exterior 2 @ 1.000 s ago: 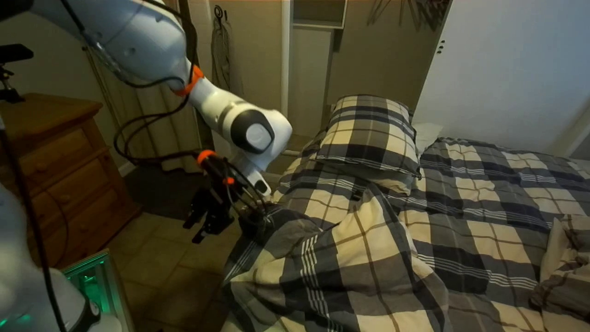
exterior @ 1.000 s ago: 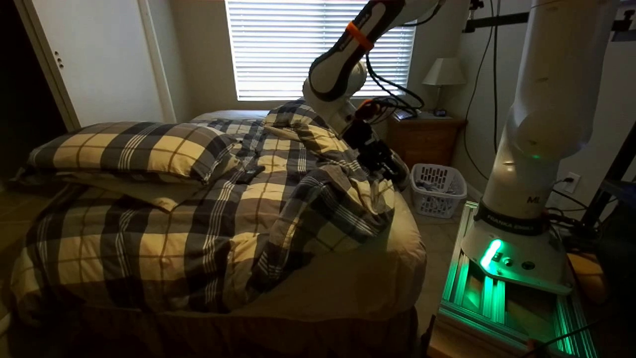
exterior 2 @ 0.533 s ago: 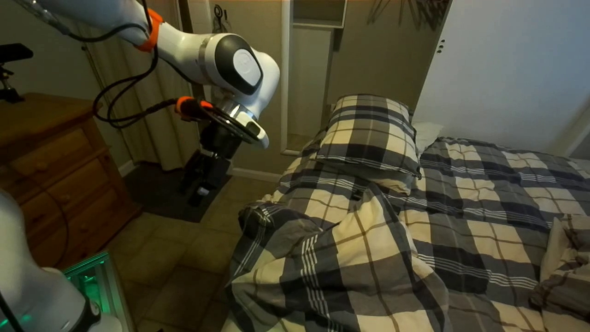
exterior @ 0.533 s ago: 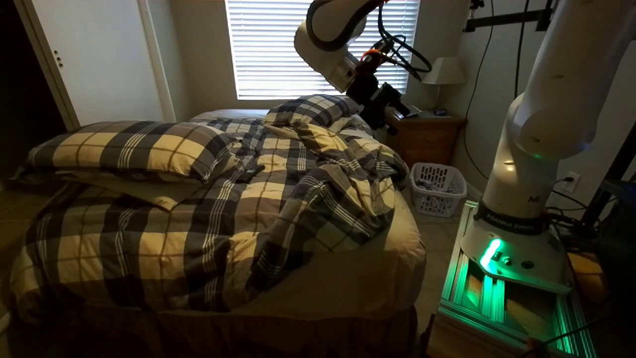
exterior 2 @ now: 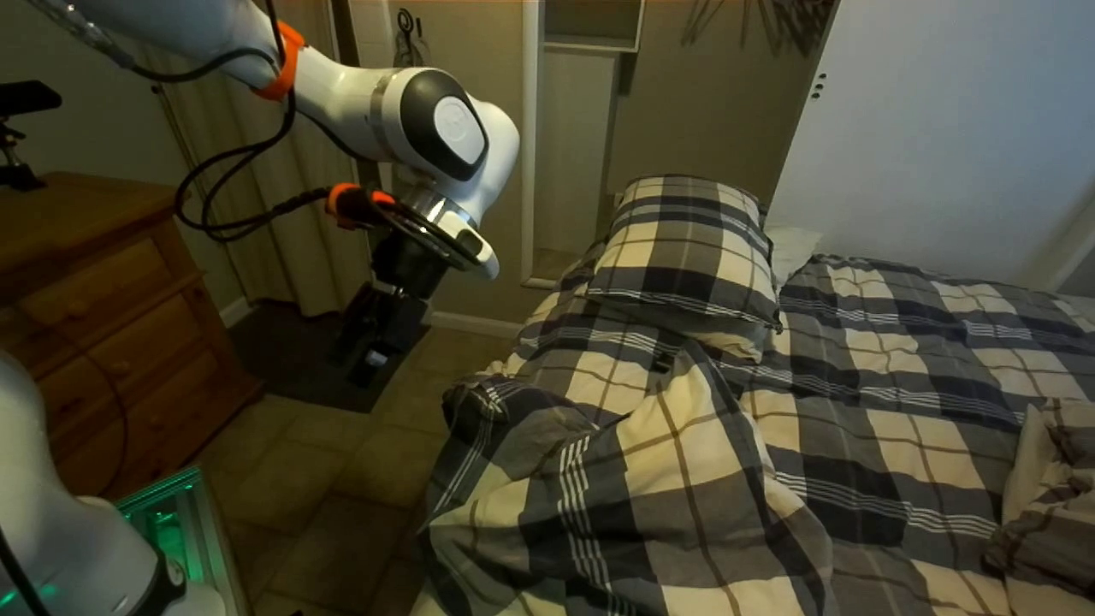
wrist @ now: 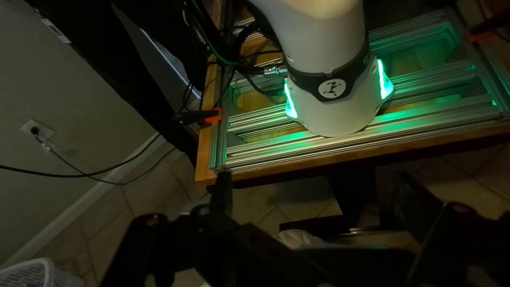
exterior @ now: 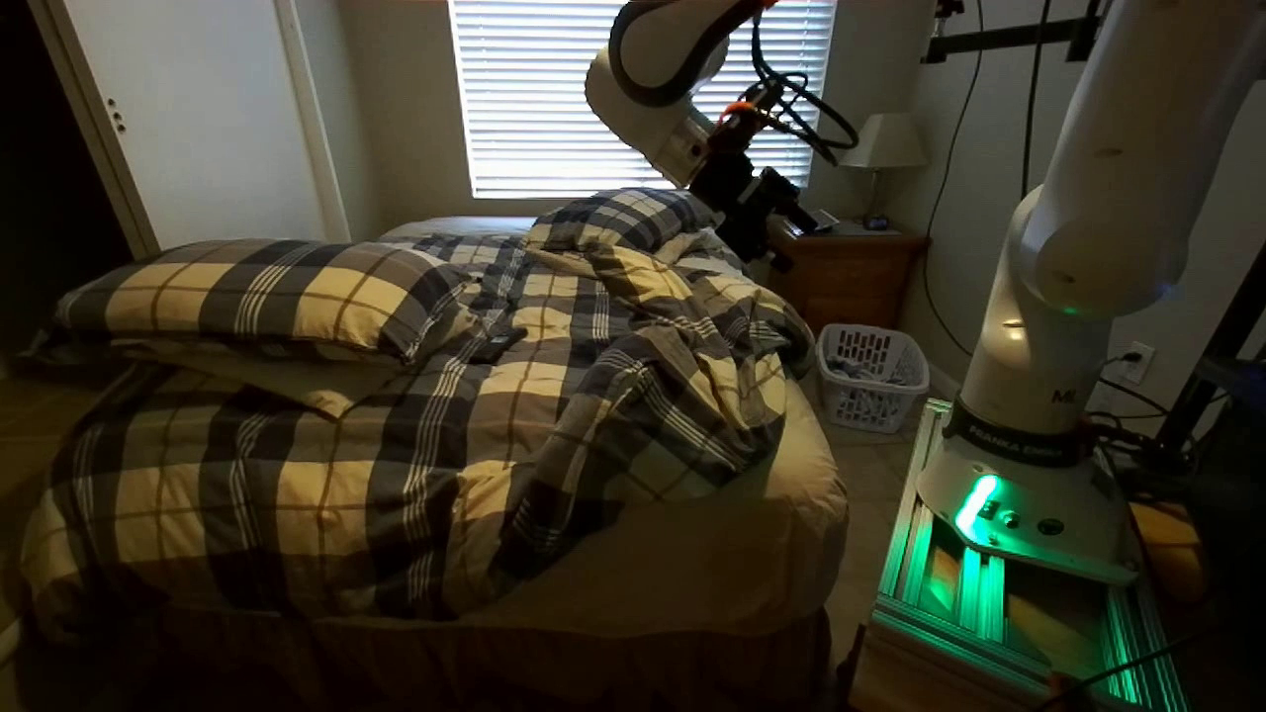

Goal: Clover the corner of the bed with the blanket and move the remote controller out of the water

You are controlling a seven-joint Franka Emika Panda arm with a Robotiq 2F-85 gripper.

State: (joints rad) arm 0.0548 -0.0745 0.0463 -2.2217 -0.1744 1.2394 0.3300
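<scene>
Window (exterior: pixel 534 104) cropped above, remote controller (exterior: pixel 500 344) barely discernible on blanket (exterior: pixel 445 445), gripper (wrist: pixel 312 181) with 2 jaws apart

We are in a home bedroom: in an exterior view, beyond the left edge of the desk (exterior: pixel 910 684), we see a bed (exterior: pixel 722 564) with a plaid blanket (exterior: pixel 396 475) and matching pillows (exterior: pixel 259 297); off the desk's far left corner stand a laundry basket (exterior: pixel 866 407) and, farther away, a nightstand (exterior: pixel 841 282) with a lamp (exterior: pixel 883 144), near a blind-covered window (exterior: pixel 549 99).
</scene>
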